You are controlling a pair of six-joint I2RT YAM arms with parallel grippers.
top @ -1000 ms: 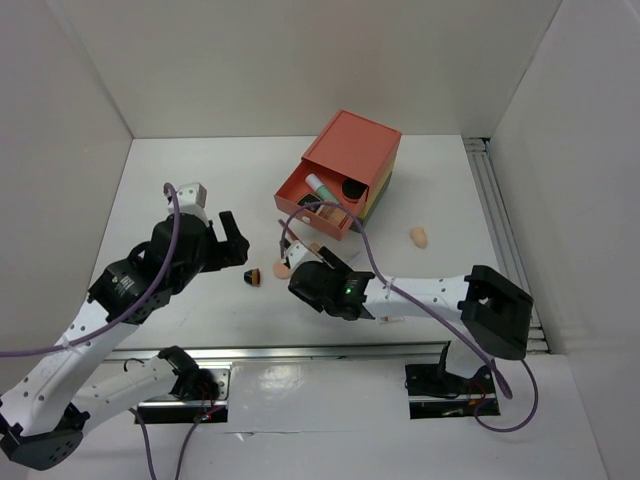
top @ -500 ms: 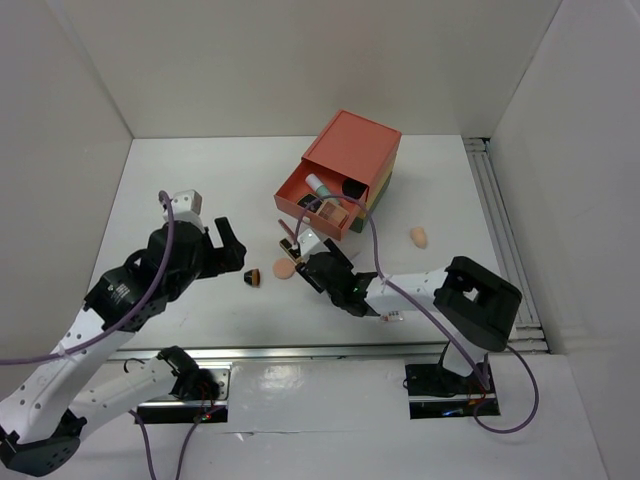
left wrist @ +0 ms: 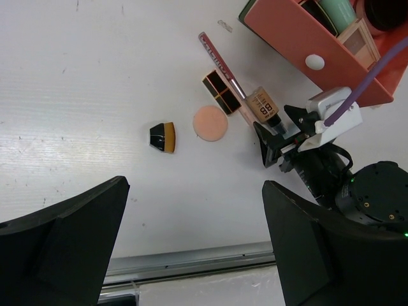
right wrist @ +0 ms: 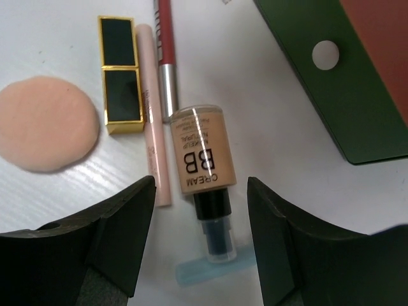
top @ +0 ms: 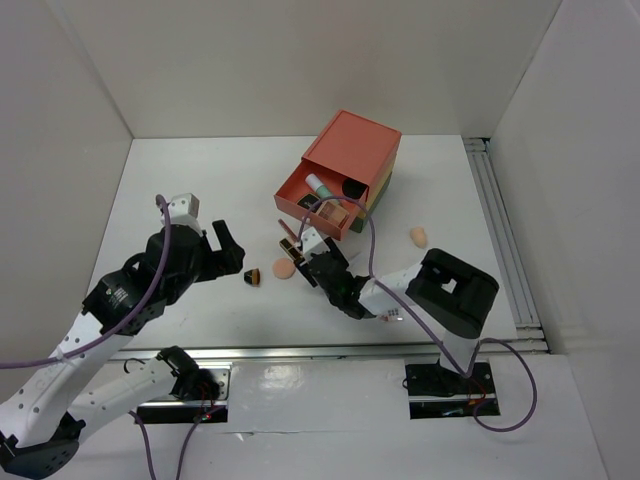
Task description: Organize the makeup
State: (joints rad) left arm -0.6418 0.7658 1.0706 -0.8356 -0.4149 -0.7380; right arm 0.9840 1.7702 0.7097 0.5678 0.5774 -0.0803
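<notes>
The right end effector (right wrist: 199,186), jaws apart, straddles the cream bottle (right wrist: 204,150) beside the drawer box (right wrist: 344,83). Centre on the bottle's body, then close gently.

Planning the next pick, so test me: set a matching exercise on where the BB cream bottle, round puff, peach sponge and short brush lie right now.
Things:
1. BB cream bottle
2. round puff
3. peach sponge
4. short brush

Places:
A. alone, to the right of the drawer box
B. nearest the left claw
C. lined up between the open fingers of the right claw
D. between the short brush and the BB cream bottle

Pairs: 1-C, 2-D, 3-A, 4-B
</notes>
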